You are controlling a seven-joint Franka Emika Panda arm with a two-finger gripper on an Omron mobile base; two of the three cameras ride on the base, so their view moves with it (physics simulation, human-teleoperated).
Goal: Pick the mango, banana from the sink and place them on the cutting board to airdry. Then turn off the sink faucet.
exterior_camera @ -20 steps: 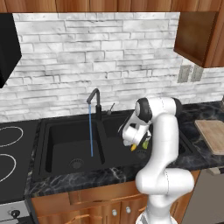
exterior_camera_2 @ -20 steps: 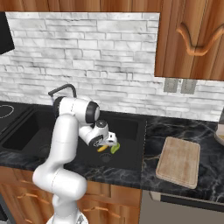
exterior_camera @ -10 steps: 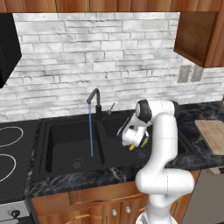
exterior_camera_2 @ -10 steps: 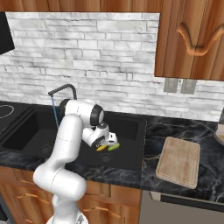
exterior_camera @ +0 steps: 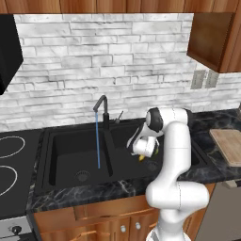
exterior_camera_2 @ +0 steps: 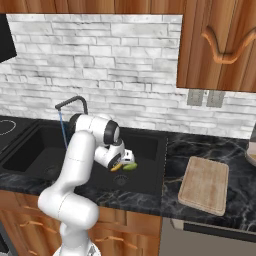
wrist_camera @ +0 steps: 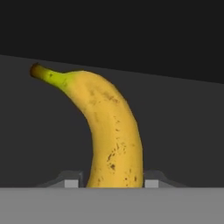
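Yellow and freckled with brown, the banana (wrist_camera: 111,131) stood between the two light grey fingertips of the gripper (wrist_camera: 112,181), its green-brown stem curling away toward the dim sink floor; the tips sat tight against its sides, pinching it near the lower end. From behind the arm on its right, the gripper (exterior_camera_2: 119,164) was down in the right basin of the black sink (exterior_camera_2: 150,142), with the banana (exterior_camera_2: 116,167) poking out beneath it and the yellow-green mango (exterior_camera_2: 129,166) lying just beside it, seemingly touching, on the basin floor. On the other side, a sliver of the banana (exterior_camera: 140,157) showed under the white hand (exterior_camera: 142,147). Water ran in a thin blue stream (exterior_camera: 97,139) from the black sink faucet (exterior_camera: 102,111) into the left basin. Off to the right, on the dark marble counter (exterior_camera_2: 200,150), the pale wooden cutting board (exterior_camera_2: 205,184) lay flat and well apart from the sink.
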